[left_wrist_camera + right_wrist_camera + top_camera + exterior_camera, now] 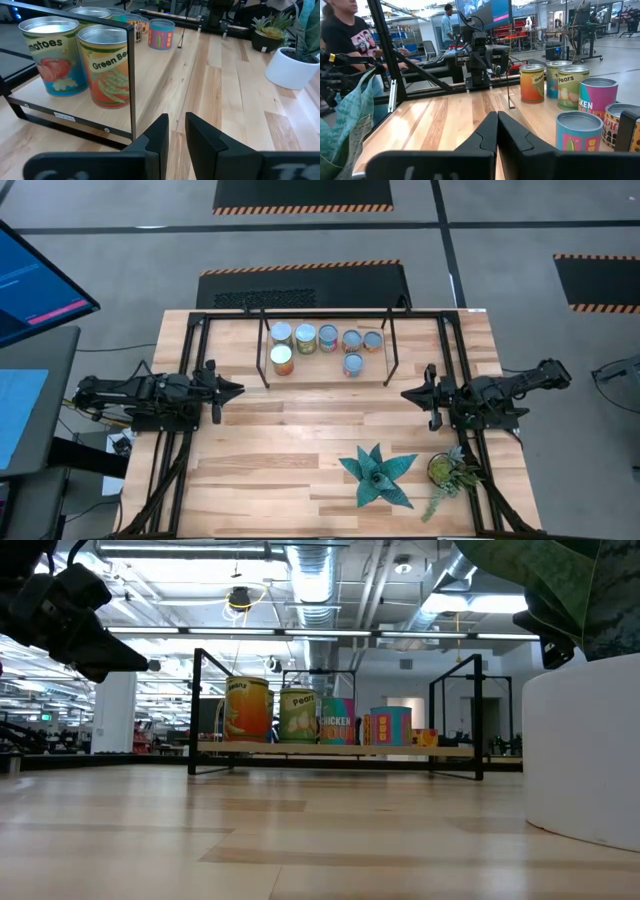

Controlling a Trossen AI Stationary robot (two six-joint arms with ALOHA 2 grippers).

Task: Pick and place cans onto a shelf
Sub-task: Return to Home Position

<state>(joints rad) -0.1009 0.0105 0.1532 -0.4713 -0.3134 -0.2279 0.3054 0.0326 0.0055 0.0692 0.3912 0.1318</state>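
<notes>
Cans (pixel 327 338) on shelf (pixel 312 372), well apart from narrow, empty left gripper (pixel 237 389) and right gripper (pixel 406 393)

Looking level across a pale wooden table (pixel 300 840). Facing, farther back, a low shelf (pixel 450 751) of thin black rods, carrying a row of tins: an orange can (pixel 248 708) at the left end, a green can (pixel 297 715) just beside it, a pink and teal can (pixel 337 721), a striped can (pixel 372 728) against a blue can (pixel 393 725), and a small orange can (pixel 425 737) farthest right. Catching the dark left gripper (pixel 140 662) hanging at upper left, above the table, pointing toward the shelf. Showing a white pot (pixel 590 740) close at right under dark leaves (pixel 560 590).
</notes>
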